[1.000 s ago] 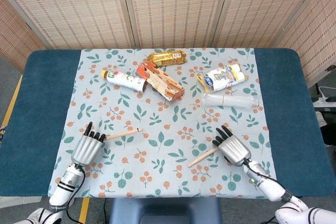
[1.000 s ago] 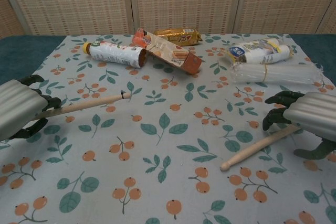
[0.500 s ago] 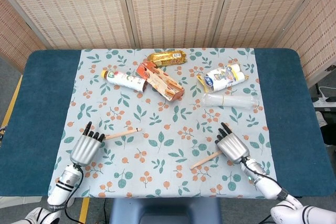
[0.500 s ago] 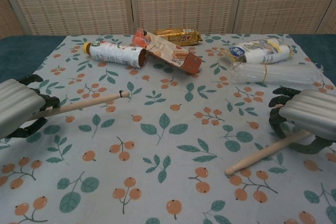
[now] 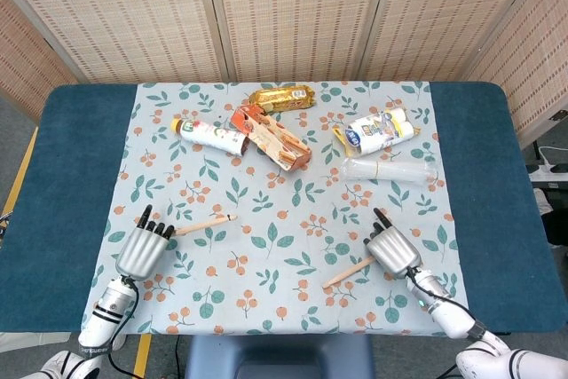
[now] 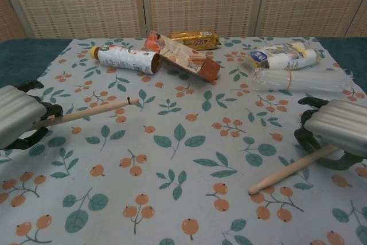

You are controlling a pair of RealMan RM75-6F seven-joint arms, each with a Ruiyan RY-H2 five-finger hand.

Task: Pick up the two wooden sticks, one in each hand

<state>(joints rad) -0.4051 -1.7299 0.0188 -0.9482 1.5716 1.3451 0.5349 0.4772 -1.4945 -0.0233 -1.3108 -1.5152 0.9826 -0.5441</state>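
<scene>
Two pale wooden sticks are in play. My left hand (image 5: 142, 248) (image 6: 20, 121) grips the near end of the left stick (image 5: 206, 222) (image 6: 86, 113), which points right over the floral cloth and looks slightly lifted. At the front right, my right hand (image 5: 393, 250) (image 6: 338, 130) has its dark fingers curled around the near end of the right stick (image 5: 348, 272) (image 6: 287, 170). That stick slants down to the left, its far tip near or on the cloth. The held ends are hidden under the hands.
A floral cloth (image 5: 284, 308) covers the blue table (image 5: 71, 175). Toward the back lie a white bottle with a yellow cap (image 5: 209, 134), an orange carton (image 5: 271, 138), a gold packet (image 5: 282, 98), a white-blue packet (image 5: 377, 130) and a clear plastic sleeve (image 5: 390, 170).
Both hands have stayed almost in place with their sticks. The right stick has slid nearer and to the right; the left stick's tip has shifted slightly left.
</scene>
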